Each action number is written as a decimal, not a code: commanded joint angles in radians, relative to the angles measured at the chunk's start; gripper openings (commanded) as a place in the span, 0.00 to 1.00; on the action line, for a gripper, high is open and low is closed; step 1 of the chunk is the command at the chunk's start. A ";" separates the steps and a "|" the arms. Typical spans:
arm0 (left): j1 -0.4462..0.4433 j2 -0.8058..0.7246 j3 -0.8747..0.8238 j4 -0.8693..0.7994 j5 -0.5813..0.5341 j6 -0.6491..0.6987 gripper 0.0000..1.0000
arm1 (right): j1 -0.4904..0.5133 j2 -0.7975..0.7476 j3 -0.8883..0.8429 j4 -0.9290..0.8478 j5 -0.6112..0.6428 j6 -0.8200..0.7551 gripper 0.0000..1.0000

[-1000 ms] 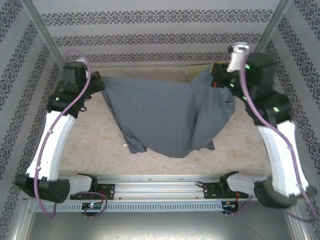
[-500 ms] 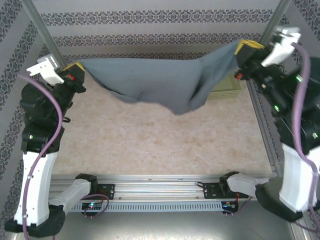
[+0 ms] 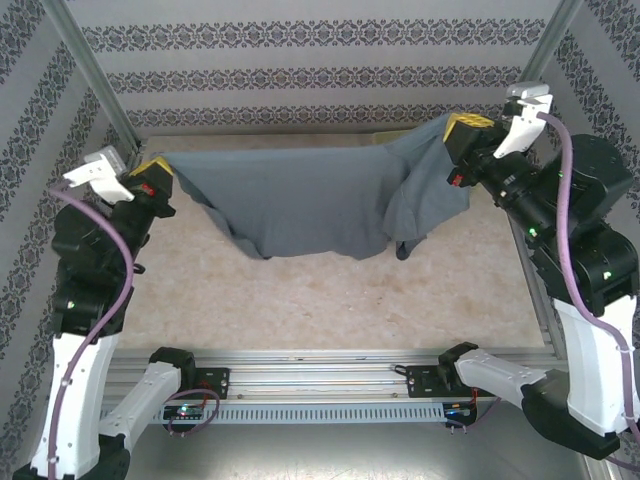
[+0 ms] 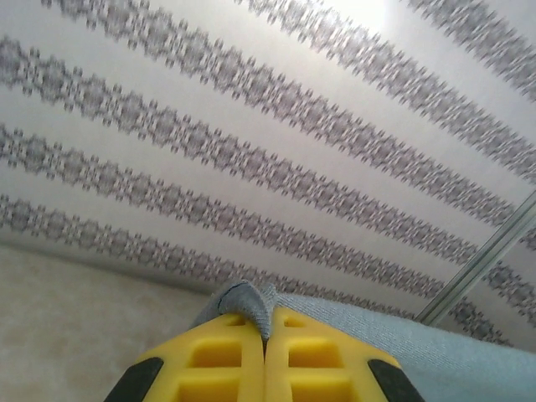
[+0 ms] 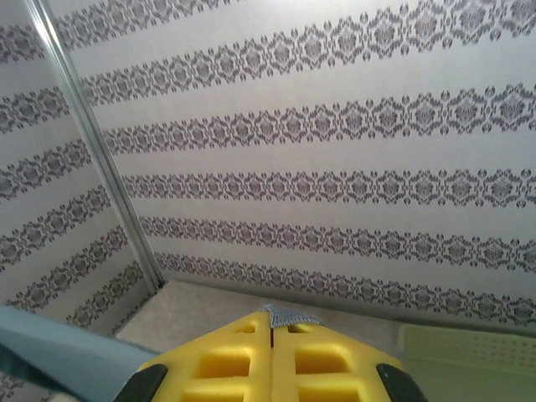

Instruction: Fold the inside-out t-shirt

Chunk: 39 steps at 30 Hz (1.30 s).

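top view: the inside-out t-shirt sags like a hammock over the pale table, strung between the left gripper and the right gripper, each pinched shut on an upper edge; its right side droops in a bunched fold, so laying it down as it is could trap a crease

left wrist: yellow moulded fingers clamp only a thin lip of soft matte cloth, a hold that tension could pull loose

right wrist: an even smaller nub of cloth peeks past the closed tips, with a perforated light green basket beyond
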 commanded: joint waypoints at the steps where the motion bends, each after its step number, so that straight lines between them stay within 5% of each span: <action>1: 0.011 0.058 0.061 0.044 -0.032 0.039 0.00 | 0.011 0.019 0.071 0.062 0.009 -0.038 0.00; 14: 0.078 0.570 0.376 -0.087 -0.149 0.012 0.00 | -0.048 0.458 0.257 0.134 -0.008 -0.074 0.00; 22: 0.218 0.789 0.771 -0.160 -0.033 -0.023 0.00 | -0.086 0.788 0.815 0.028 -0.055 -0.082 0.00; 26: 0.273 0.778 0.858 -0.161 0.001 -0.026 0.00 | -0.093 0.813 0.952 0.063 -0.101 -0.064 0.00; 32: 0.294 0.586 0.637 -0.086 0.084 -0.036 0.00 | -0.082 0.637 0.632 0.129 -0.197 -0.046 0.00; 39: 0.292 0.272 -0.012 0.038 0.322 -0.181 0.00 | -0.016 0.273 -0.210 0.280 -0.215 -0.039 0.00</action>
